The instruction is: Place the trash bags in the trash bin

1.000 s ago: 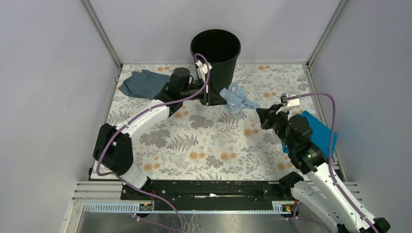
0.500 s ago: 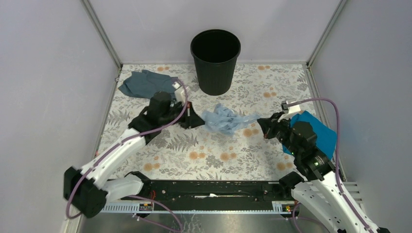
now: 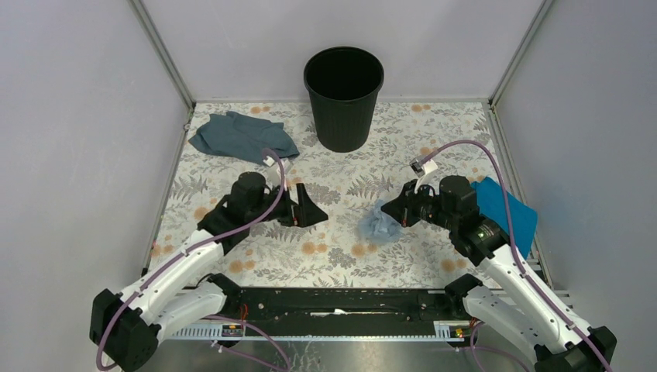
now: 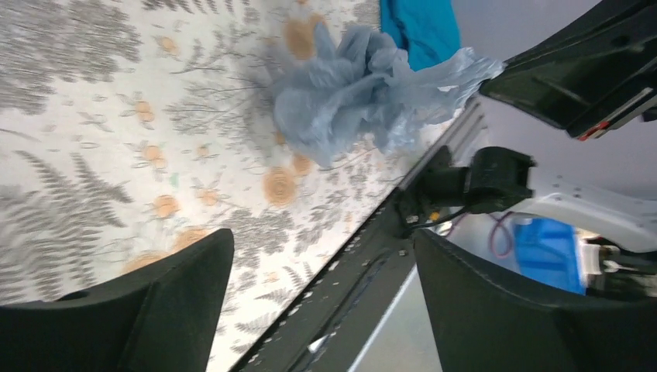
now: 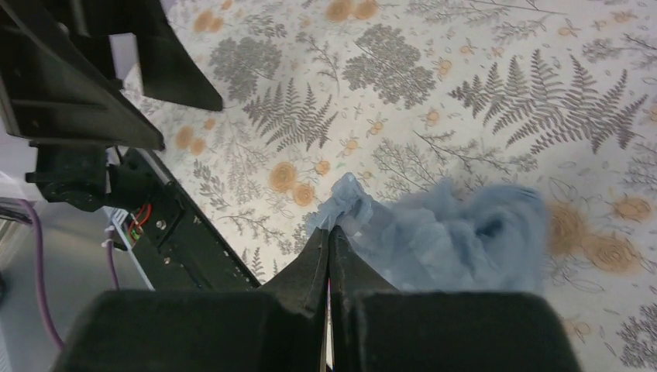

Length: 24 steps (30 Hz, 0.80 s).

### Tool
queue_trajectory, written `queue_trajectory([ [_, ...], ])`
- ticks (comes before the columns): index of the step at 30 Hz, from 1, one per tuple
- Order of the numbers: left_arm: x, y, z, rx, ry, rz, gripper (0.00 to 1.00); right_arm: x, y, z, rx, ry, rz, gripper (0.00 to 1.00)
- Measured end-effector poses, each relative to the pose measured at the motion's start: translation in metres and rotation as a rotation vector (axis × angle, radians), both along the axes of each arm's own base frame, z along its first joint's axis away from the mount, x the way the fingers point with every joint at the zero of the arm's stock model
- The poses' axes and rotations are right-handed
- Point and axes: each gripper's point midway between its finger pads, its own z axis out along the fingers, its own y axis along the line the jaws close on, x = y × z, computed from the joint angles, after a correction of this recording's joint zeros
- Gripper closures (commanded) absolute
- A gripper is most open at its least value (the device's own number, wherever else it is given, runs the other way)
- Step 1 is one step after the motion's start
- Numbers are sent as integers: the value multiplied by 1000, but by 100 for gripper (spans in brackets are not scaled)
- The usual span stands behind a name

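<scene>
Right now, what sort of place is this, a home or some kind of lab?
Probably a robot test cell, not a home: plain grey panel walls on metal frame posts, a left arm and right arm bolted to one rail, a floral tablecloth staging a trash bin and trash bag.

Bin [image 3: 343, 97] stands back-centre on bench [image 3: 341, 260]. Cloth [image 3: 242, 136] lies back-left. Folded sheet [image 3: 511, 209] at rt edge, partly under rt arm. Bag [image 3: 378, 224] in front of bin, centre-rt, at rt claw [image 3: 392, 218] tip. Left claw [image 3: 316, 213] to bag's left, apart.
</scene>
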Motion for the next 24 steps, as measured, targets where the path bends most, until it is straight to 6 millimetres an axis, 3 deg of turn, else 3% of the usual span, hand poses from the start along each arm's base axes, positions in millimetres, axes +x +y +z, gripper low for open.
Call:
queue_trajectory([
  [5, -16, -37, -12, -64, 49, -83, 1, -6, 10, 7, 53, -4, 56, 100],
  [8, -25, -64, -31, -2, 77, -137, 1, -7, 12, 9, 67, -3, 68, 100],
  [9, -28, -74, -37, 24, 82, -153, 4, -8, 13, 9, 69, -1, 71, 100],
  [12, -27, -86, -54, 77, 75, -151, 24, -9, 13, 10, 71, 2, 78, 100],
  [14, -22, -84, -61, 92, 77, -111, 26, -10, 13, 9, 71, 6, 79, 100],
  [19, -27, -62, -73, 28, 45, -18, 6, -13, 12, 13, 81, 2, 79, 100],
  [24, -29, -48, -53, -58, -8, 39, 1, -17, 13, 19, 103, -11, 90, 100],
])
